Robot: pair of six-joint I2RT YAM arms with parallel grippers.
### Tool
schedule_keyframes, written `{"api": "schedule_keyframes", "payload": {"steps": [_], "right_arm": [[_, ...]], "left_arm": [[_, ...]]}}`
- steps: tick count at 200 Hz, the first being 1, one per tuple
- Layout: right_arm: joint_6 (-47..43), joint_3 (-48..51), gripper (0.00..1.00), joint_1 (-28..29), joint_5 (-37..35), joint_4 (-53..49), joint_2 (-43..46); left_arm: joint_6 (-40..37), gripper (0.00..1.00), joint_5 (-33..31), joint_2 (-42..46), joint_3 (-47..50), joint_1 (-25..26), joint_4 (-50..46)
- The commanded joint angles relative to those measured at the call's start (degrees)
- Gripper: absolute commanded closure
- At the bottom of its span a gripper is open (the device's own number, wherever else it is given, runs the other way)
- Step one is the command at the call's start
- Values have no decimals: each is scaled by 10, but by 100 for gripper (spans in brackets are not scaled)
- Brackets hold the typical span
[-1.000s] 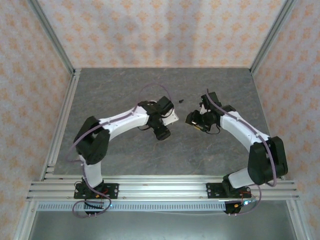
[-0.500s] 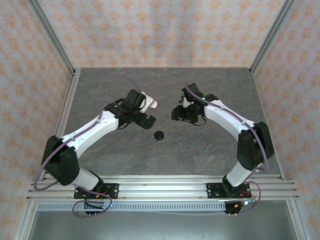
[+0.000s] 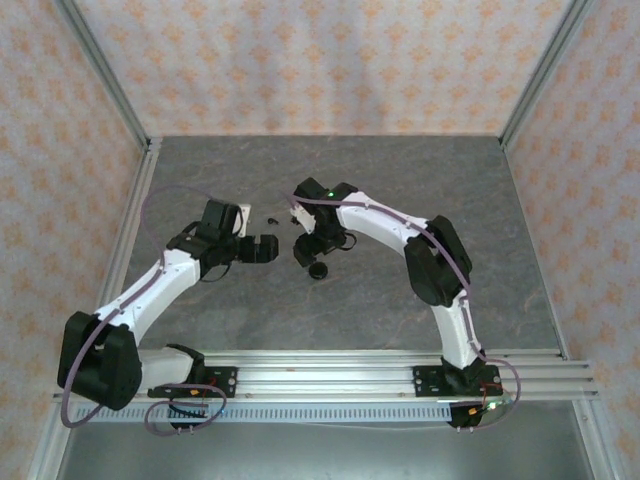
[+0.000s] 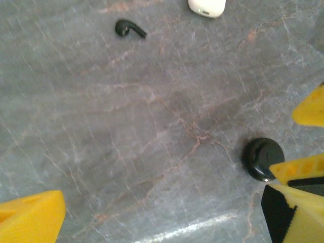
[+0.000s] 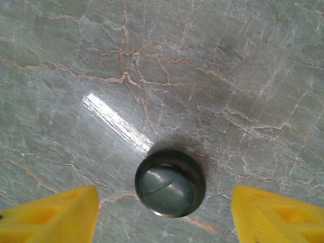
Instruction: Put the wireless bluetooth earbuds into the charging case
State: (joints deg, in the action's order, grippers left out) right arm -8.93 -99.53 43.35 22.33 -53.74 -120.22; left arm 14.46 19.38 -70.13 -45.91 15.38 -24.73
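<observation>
Gaping wide, right hand [image 5: 164, 197] frames black case [image 5: 170, 183].

The left arm [image 3: 145, 290] and right arm [image 3: 392, 221] wore white shells between black joints, trailed purple cables [image 3: 165, 190], and ended in yellow fingers [image 4: 30, 217], the right one showing a green light [image 3: 331, 192].

A grey stone-patterned tabletop [image 3: 400, 170], crossed by pale pinkish veins, is seen. It is enclosed by a back wall [image 3: 320, 60] at the far side, a left wall [image 3: 50, 180] and a right wall [image 3: 595, 200], all papered in cream with orange motifs. Aluminium posts [image 3: 104, 70] are set in the far corners. A side rail [image 3: 121, 250] is laid along the left edge, and slotted aluminium rails [image 3: 330, 372] are run across the near edge. A bright glare streak [image 5: 114, 121] is shown on the stone in the right wrist view
</observation>
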Motion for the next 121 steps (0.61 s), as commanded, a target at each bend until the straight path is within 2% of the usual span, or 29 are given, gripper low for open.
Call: {"api": "schedule_keyframes", "payload": {"steps": [1,74,121], "right_arm": [[-65,-28,21,6,-1,-40,-23],[-93,-36,19,36,-33,-54,-66],[-79,-35,27,45,-95,-51,-84]], "left_arm": [[25,2,23,33,16,3,34],[30,3,-14,37,20,2,27],[35,3,-24,37,21,2,24]]}}
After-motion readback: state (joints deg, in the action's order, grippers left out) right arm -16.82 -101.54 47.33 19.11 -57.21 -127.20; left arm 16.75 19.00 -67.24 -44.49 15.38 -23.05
